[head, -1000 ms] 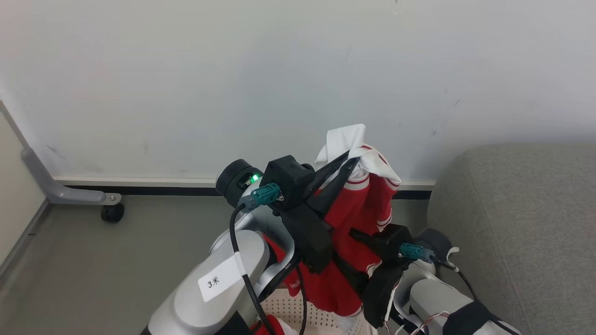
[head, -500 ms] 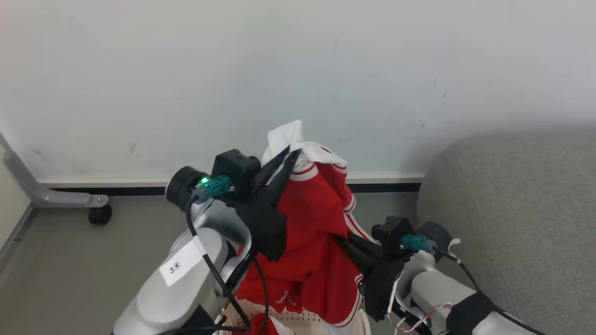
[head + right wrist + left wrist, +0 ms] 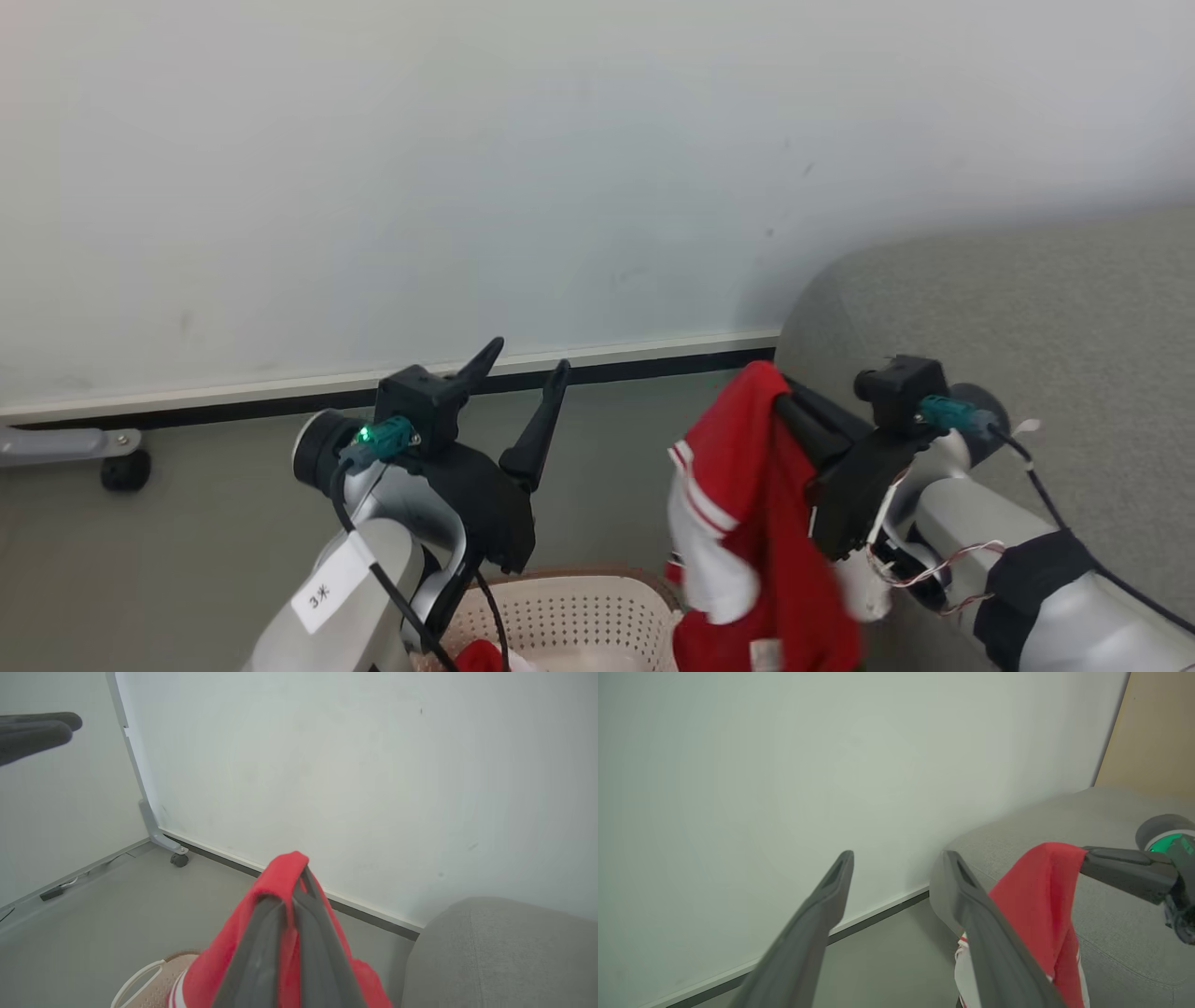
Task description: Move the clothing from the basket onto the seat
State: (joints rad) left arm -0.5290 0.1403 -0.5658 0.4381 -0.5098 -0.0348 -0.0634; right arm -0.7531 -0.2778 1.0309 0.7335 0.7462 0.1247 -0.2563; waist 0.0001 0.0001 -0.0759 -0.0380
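Note:
My right gripper (image 3: 780,392) is shut on the top fold of the red and white clothing (image 3: 756,523), which hangs down from it beside the grey seat (image 3: 1027,308). In the right wrist view the shut fingers (image 3: 299,877) pinch the red cloth (image 3: 275,877) above the basket (image 3: 154,975). My left gripper (image 3: 525,359) stands open and empty, left of the garment and above the cream basket (image 3: 579,607). In the left wrist view its spread fingers (image 3: 896,858) frame the wall, with the hanging clothing (image 3: 1041,891) to their right. A bit more red cloth (image 3: 481,658) lies in the basket.
A pale wall with a dark baseboard (image 3: 635,366) runs behind. A grey frame leg on a black caster (image 3: 121,467) stands on the floor at the left. A tan panel (image 3: 1157,728) rises behind the seat. Grey floor lies between the basket and the wall.
My left gripper has let go of the clothing and opened. The right gripper now holds the garment alone and has carried it right, toward the seat. The camera has turned too.

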